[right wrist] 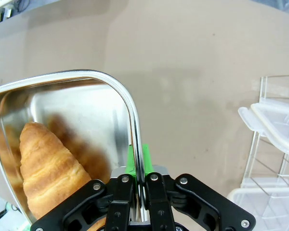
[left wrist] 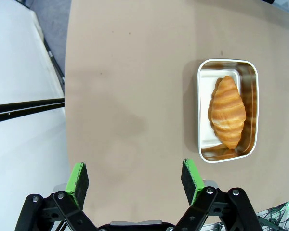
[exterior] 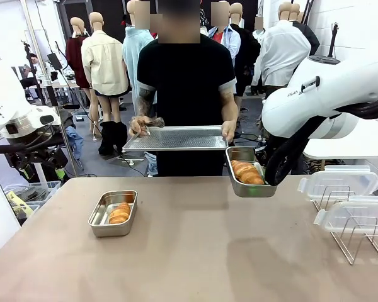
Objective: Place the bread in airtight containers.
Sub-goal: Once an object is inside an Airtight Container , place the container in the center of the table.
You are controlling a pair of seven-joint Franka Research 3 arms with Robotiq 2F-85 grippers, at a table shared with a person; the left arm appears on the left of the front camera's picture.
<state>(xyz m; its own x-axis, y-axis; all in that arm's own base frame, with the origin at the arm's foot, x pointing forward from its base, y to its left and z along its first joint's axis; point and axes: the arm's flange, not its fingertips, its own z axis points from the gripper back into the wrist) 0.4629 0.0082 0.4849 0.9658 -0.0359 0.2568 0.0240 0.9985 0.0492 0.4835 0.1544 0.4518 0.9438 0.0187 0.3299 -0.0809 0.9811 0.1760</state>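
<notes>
A steel container (exterior: 113, 213) rests on the table at the left with a golden croissant (exterior: 120, 212) inside; from the left wrist it appears as a container (left wrist: 252, 110) with the croissant (left wrist: 227, 111) lying lengthwise. My left gripper (left wrist: 135, 179) hangs open above bare table, well to the side of that pan. A second container (exterior: 250, 173) is held in the air over the table's far edge with a croissant (exterior: 247, 172) in it. My right gripper (right wrist: 138, 166) is shut on that container's rim (right wrist: 130, 110), the croissant (right wrist: 50, 168) beside it.
A person stands across the table holding a flat perforated metal tray (exterior: 175, 138) in both hands. At the right, a wire rack (exterior: 356, 236) carries two clear white-rimmed lids (exterior: 339, 183). The lids and rack (right wrist: 274, 144) also lie right of the raised pan.
</notes>
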